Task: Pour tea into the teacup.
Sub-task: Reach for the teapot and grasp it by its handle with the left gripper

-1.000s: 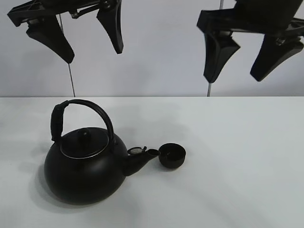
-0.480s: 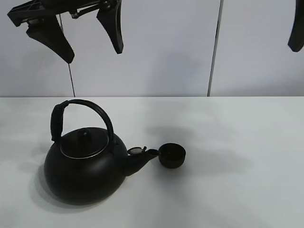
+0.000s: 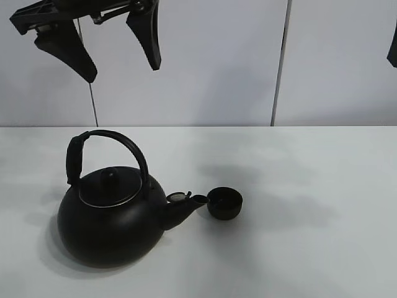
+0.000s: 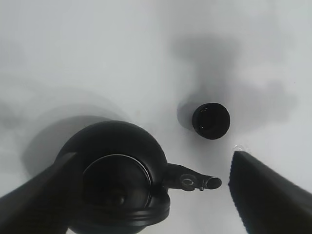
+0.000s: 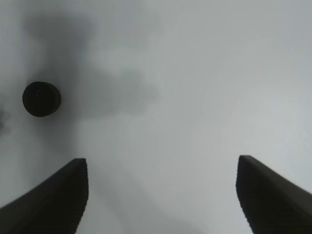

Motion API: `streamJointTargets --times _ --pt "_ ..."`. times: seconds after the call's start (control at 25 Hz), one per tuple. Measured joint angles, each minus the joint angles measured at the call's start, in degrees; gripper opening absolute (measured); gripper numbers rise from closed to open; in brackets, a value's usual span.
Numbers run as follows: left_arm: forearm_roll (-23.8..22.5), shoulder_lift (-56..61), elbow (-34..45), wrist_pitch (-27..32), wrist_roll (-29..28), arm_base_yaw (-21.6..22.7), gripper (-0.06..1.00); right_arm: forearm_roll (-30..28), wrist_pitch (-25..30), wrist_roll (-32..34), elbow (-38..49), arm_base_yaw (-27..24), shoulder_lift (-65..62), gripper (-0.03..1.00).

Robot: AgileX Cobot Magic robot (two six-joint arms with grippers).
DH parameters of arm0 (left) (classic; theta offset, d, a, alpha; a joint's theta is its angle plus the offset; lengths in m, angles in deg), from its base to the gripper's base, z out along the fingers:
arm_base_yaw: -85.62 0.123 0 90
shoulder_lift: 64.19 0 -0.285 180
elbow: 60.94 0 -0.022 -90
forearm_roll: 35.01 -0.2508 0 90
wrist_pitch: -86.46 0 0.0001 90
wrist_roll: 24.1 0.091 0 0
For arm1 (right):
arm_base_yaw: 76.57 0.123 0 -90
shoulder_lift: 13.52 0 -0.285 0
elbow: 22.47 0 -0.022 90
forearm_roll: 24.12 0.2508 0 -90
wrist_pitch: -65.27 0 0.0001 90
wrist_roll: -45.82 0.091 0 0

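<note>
A big round black kettle with an arched handle stands on the white table at the left, its spout pointing right. The small matte-black teacup stands upright just past the spout tip. My left gripper hangs open and empty high above the kettle. In the left wrist view the kettle and teacup lie below the open left gripper. My right gripper is open and empty, high over bare table, with the teacup off to one side. Only one of its fingers shows at the exterior view's right edge.
A white wall with two thin vertical lines stands behind the table. The gripper's soft shadow lies on the table right of the teacup.
My right gripper has swung right and almost out of the exterior view. Its shadow has shifted right too. The left gripper, kettle and teacup have not moved.
</note>
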Motion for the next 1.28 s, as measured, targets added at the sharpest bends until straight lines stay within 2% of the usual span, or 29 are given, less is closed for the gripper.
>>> streamJointTargets --times 0.16,0.36,0.64,1.0,1.28 --pt "0.00 0.00 0.00 0.00 0.00 0.00 0.59 1.35 0.04 -0.05 0.00 0.00 -0.01 0.57" --pt "0.00 0.00 0.00 0.00 0.00 0.00 0.59 7.79 0.22 -2.02 0.84 0.00 1.23 0.57" --pt "0.00 0.00 0.00 -0.06 0.00 0.00 0.59 13.45 -4.17 -3.99 6.37 2.95 3.31 0.57" --pt "0.00 0.00 0.00 -0.26 0.00 0.00 0.59 15.20 -7.18 -4.76 7.31 5.15 4.02 0.57" --pt "-0.05 0.00 0.00 -7.78 0.00 0.00 0.59 15.20 -7.48 -4.79 7.31 5.15 4.02 0.57"
